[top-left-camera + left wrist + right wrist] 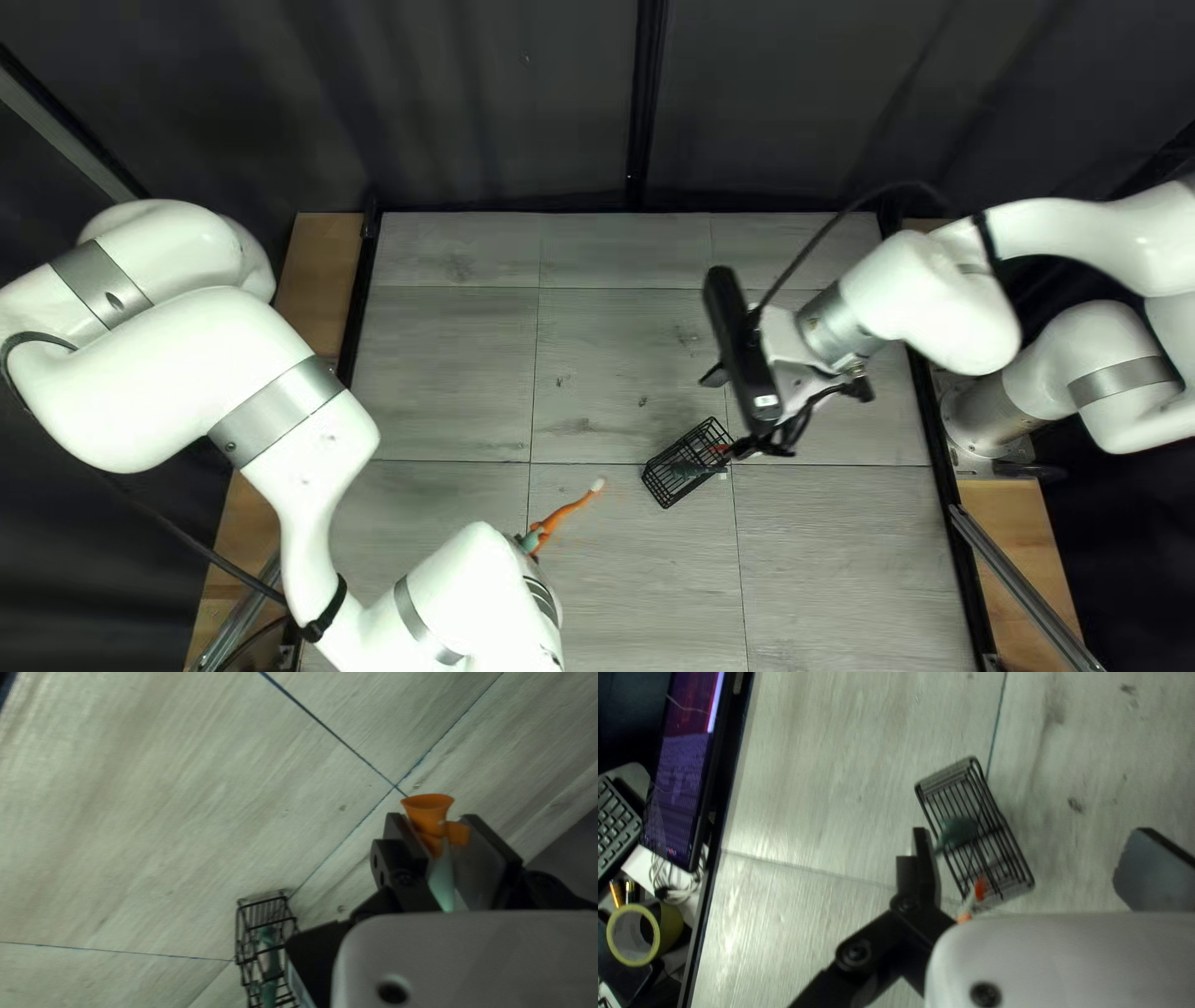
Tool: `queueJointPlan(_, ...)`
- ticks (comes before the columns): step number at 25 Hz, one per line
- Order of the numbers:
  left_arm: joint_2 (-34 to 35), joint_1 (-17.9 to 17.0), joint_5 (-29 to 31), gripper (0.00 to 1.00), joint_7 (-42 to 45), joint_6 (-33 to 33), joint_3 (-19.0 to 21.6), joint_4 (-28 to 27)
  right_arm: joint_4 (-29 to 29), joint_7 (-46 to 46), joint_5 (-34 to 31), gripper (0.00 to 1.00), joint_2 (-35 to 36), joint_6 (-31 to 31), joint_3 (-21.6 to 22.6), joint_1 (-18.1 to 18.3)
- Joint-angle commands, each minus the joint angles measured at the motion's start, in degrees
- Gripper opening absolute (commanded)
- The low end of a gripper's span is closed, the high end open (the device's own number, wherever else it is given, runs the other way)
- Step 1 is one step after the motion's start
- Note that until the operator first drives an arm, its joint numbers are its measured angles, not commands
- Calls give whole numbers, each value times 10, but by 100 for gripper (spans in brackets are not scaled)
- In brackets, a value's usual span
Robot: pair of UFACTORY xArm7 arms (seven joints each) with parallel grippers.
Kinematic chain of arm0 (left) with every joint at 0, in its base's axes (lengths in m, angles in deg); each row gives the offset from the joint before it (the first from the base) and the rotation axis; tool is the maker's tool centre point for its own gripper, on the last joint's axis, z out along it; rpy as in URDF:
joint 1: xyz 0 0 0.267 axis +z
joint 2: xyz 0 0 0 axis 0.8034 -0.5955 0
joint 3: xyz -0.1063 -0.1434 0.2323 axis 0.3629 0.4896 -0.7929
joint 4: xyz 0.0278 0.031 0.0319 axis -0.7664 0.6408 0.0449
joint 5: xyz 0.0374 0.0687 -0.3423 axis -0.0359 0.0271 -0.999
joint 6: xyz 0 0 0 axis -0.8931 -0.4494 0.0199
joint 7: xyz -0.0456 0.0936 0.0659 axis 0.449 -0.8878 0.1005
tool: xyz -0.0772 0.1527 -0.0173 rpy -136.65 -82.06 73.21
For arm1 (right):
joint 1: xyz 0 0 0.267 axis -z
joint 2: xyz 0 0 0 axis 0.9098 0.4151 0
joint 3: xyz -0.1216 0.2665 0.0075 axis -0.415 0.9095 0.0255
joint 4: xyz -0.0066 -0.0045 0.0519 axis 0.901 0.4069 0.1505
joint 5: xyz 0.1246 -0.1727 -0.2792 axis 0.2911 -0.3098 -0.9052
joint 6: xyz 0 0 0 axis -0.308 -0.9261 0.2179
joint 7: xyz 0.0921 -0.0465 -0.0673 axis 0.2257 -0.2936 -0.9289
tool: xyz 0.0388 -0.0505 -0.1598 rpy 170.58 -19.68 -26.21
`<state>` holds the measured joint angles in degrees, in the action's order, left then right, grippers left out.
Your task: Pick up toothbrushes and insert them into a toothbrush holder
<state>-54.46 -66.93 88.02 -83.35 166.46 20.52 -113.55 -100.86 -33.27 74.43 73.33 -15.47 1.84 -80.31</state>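
In the top left view my left gripper (530, 543) is at the lower middle, with an orange toothbrush (568, 510) slanting out toward the holder. The left wrist view shows that gripper (443, 849) shut on the orange and teal toothbrush (430, 818). My right gripper (728, 413) hangs over the black wire holder's (666, 493) upper right end. Seen from its own wrist, the right gripper (1033, 868) stands open, the wire holder (1005, 830) ahead between its widely spread fingers. A teal piece (958, 832) and an orange-red piece (980, 888) show at the holder.
Past the table edge in the right wrist view are a screen (679, 765), a keyboard (613, 824), a roll of yellow tape (635, 936) and white cables (672, 877). A dark curtain (498, 112) hangs behind the table's far edge.
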Motion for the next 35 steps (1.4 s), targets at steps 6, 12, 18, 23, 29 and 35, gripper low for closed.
queueJointPlan(6,-6,0,9,0,0,-10,-2,3,-3,-38,29,100,17,26,-13,-18)
queueJointPlan(12,-6,0,9,0,0,-10,-2,3,-3,-38,29,100,17,26,-13,-18)
queueJointPlan(18,-6,0,9,0,0,-10,-2,3,29,-52,76,100,22,147,-27,-45)
queueJointPlan(23,-6,0,9,0,0,-10,-2,3,-30,-276,353,100,91,239,-212,-284)
queueJointPlan(29,-6,0,9,0,0,-10,-2,3,-113,-509,622,100,151,228,-157,-249)
queueJointPlan(35,-6,0,9,0,0,-10,-2,3,-53,-72,132,100,133,222,-132,-191)
